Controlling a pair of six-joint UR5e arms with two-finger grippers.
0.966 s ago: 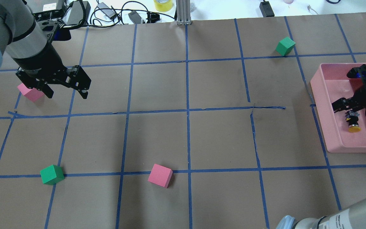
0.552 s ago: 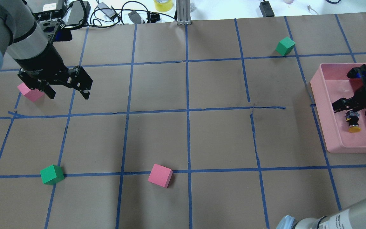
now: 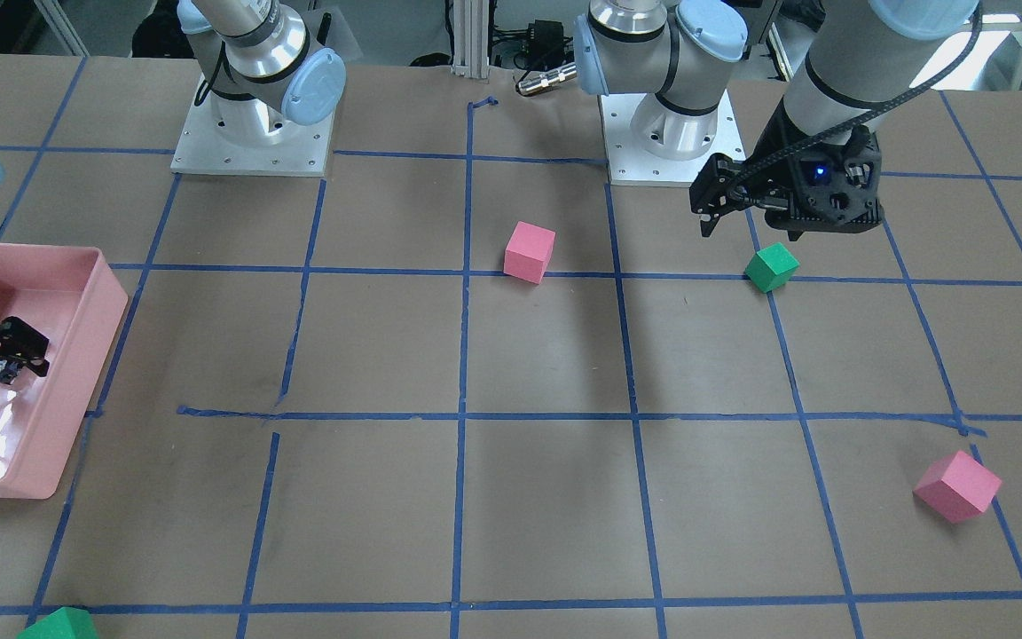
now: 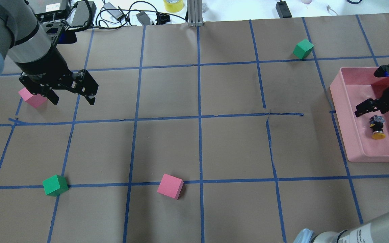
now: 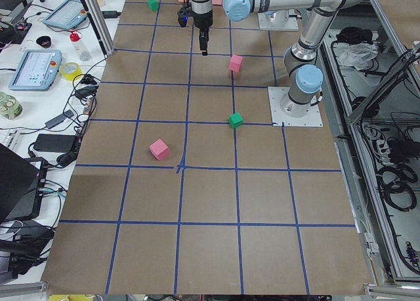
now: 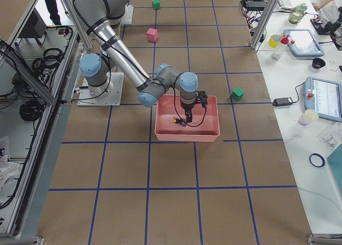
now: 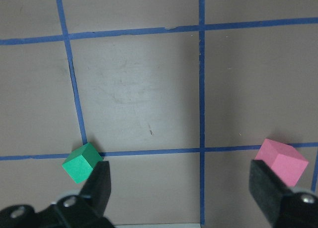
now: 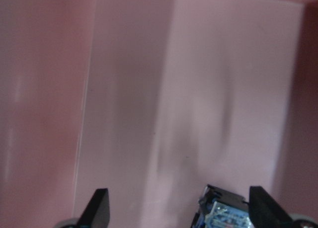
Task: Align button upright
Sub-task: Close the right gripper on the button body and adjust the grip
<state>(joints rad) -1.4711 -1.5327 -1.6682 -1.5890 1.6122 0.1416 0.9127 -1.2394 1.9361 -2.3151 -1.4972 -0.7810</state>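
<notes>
The button (image 4: 378,127) lies on its side inside the pink bin (image 4: 337,98), with its yellow cap toward the near wall. My right gripper (image 4: 371,107) hovers just beyond its blocky base, open and holding nothing. In the right wrist view the fingers (image 8: 101,208) stand wide apart, and the button's base (image 8: 223,213) shows low between them, nearer the right one. My left gripper (image 4: 72,98) is open and empty, raised over the table's left side. The left wrist view shows its fingers (image 7: 99,186) wide apart.
One pink cube (image 4: 30,98) lies partly under the left gripper and another (image 4: 170,185) at the front middle. Green cubes lie at the front left (image 4: 55,185) and the back right (image 4: 303,49). Cables and gear line the far edge.
My right gripper has risen only slightly and is still close to the button. The left arm has barely moved.
</notes>
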